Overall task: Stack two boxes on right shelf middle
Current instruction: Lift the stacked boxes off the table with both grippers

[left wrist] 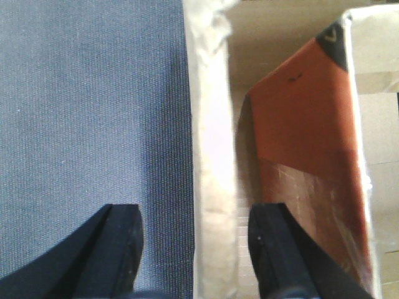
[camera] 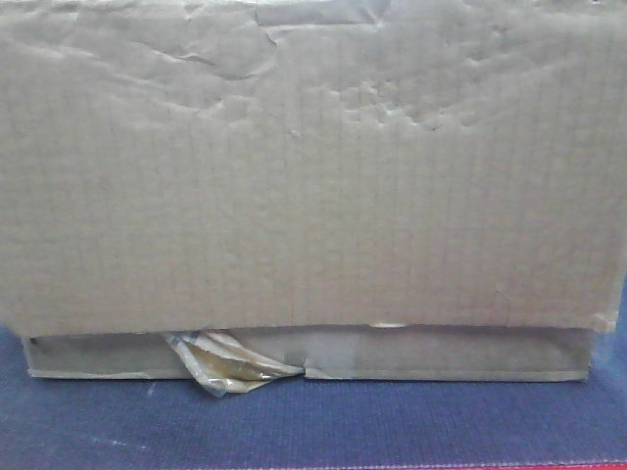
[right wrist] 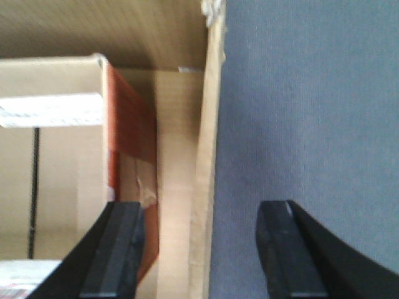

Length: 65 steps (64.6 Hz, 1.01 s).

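Observation:
In the front view a tall brown box (camera: 313,166) with a creased, dented face fills the frame. It rests on a flatter box (camera: 441,354) whose clear tape (camera: 230,364) peels off at the front. My left gripper (left wrist: 196,249) is open, straddling a pale cardboard wall (left wrist: 215,174): one finger is outside over blue cloth, the other inside the box. My right gripper (right wrist: 206,249) is open too, straddling the opposite cardboard wall (right wrist: 202,187) the same way. I cannot tell which box these walls belong to. The shelf is out of view.
Both boxes stand on a blue woven surface (camera: 313,426) with a red strip (camera: 529,466) along its near edge. Inside the open box an orange-red panel (left wrist: 305,124) leans close to my inner fingers, also seen as the orange-red panel (right wrist: 128,124) from the right wrist.

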Available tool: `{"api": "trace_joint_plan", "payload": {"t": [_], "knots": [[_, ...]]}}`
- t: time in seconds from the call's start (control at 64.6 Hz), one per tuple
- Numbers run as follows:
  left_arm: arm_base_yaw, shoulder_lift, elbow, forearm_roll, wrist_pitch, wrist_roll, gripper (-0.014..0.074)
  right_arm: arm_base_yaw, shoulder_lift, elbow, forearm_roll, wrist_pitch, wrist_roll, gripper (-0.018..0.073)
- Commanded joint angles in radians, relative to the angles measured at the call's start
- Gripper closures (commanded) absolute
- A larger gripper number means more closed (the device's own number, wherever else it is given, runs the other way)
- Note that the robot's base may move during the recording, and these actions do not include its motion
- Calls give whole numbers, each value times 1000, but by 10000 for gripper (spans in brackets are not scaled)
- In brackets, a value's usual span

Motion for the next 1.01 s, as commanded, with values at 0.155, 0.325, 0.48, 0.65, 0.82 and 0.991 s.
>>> {"api": "trace_joint_plan", "payload": {"t": [0.155,0.325,0.48,0.65,0.82,0.991], "knots": [[1,-11,-3,-5,-2,-1,298,0,13,69,-14,-3,24,260],[1,-11,-3,-5,-2,-1,298,0,59,69,-14,-3,24,260],[1,-11,-3,-5,-2,-1,298,0,66,65,-8,-3,24,260],[1,-11,-3,-5,-2,-1,298,4,66,66,-8,-3,29,260],[1,-11,-3,-5,-2,-1,298,20,66,66,-10,-3,35,260],[1,-11,-3,-5,-2,-1,298,20,66,66,-18,-3,35,260]]}}
